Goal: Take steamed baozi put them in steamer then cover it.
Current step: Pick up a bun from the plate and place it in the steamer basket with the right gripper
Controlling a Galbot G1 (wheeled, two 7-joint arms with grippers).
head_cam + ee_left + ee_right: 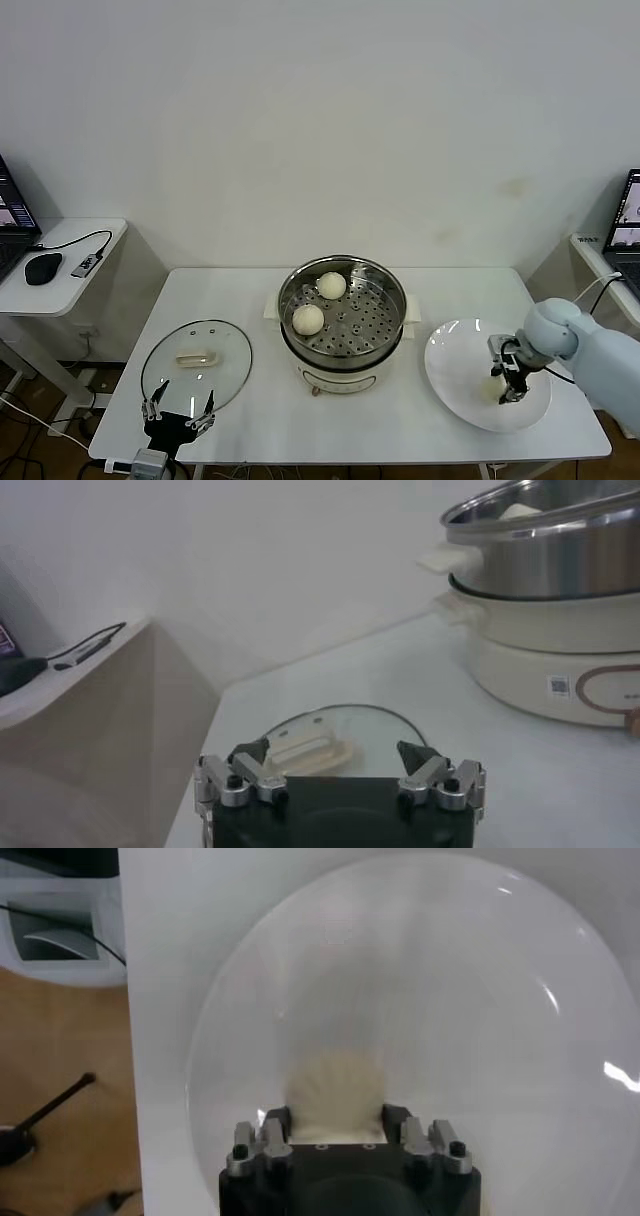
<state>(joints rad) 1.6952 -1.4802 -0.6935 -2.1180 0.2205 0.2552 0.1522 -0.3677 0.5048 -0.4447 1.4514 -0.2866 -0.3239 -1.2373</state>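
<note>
Head view frames a white worktop (250,290) set against a pale wall. At its middle stands the steamer (342,322), a shiny steel pot on a white base, uncovered; two steamed baozi (308,319) are seen lying on its perforated tray, on the side nearer the left edge, close together but apart. The cover (196,362), a glass lid with a cream handle, is laid flat near the front left corner, well apart from the steamer.

Near the front right corner a white plate (455,365) is placed. The right hand (510,388) is lowered onto it, and in the right wrist view its fingers (392,1116) are seen set against both sides of a third baozi (335,1091), which rests on the plate; the hand is closing on that bun. The steamer's white side handle lies between the plate and the pot's open top.

The left hand (178,413) is held at the front edge, just beside the cover's rim, with its fingers (250,750) spread apart and nothing between them.

Off the worktop, a side table (85,255) past the left edge carries a black mouse (42,268) and a cable adapter (87,262); laptop screens are cut off at both far edges of the view.
</note>
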